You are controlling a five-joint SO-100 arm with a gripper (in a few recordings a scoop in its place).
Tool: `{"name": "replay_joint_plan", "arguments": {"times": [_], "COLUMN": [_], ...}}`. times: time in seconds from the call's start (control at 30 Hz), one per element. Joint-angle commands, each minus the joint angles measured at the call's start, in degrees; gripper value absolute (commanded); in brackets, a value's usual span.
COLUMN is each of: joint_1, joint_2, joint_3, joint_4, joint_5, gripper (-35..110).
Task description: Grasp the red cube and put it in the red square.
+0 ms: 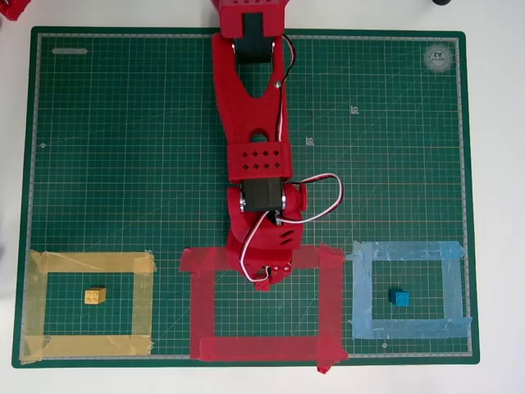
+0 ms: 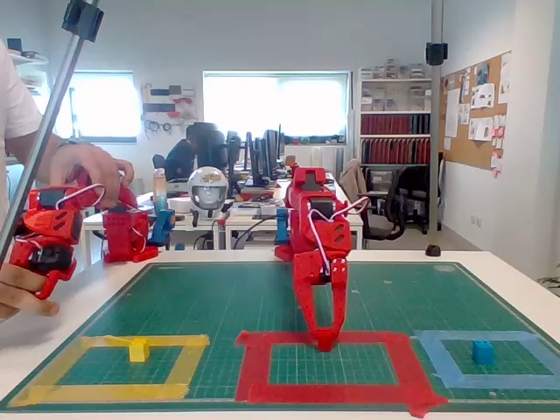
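My red gripper (image 1: pixel 264 281) reaches down over the top strip of the red square (image 1: pixel 262 348), the tape frame in the middle of the mat's near edge. In the fixed view its fingers (image 2: pixel 312 302) narrow to a point at the mat, closing on a small red block that I take to be the red cube (image 2: pixel 325 342). It is hard to tell from the red fingers and tape. The gripper (image 2: pixel 325 335) touches down just inside the red square (image 2: pixel 332 391), at its far edge. From overhead the gripper hides part of the cube.
A yellow cube (image 1: pixel 95 295) sits inside the yellow tape frame (image 1: pixel 89 345) on the left. A blue cube (image 1: pixel 399 297) sits inside the light blue tape frame (image 1: pixel 410 328) on the right. The green cutting mat (image 1: pixel 123 148) lies on a white table.
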Motion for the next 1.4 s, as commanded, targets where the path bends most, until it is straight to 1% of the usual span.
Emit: {"name": "replay_joint_plan", "arguments": {"times": [0.0,0.2,0.53,0.63,0.83,0.93,1.1,1.23,1.37], "joint_1": [0.53,0.88,1.41,1.67,1.67,1.32,1.05,0.7,-0.35], "joint_2": [0.0,-3.08,-3.52,-3.08,-1.05,0.09,1.41,5.8,21.88], "joint_3": [-6.77,-11.16,-11.34,-11.07,-9.32,-7.82,-5.89,-0.18,17.58], "joint_4": [1.23,1.23,1.14,1.14,1.14,1.14,1.14,1.14,1.14], "joint_5": [-1.58,-1.58,-2.37,-1.58,-1.49,-2.02,-2.29,-2.46,-3.25], "gripper": [-2,-2,-1,4,9,16,17,17,17]}}
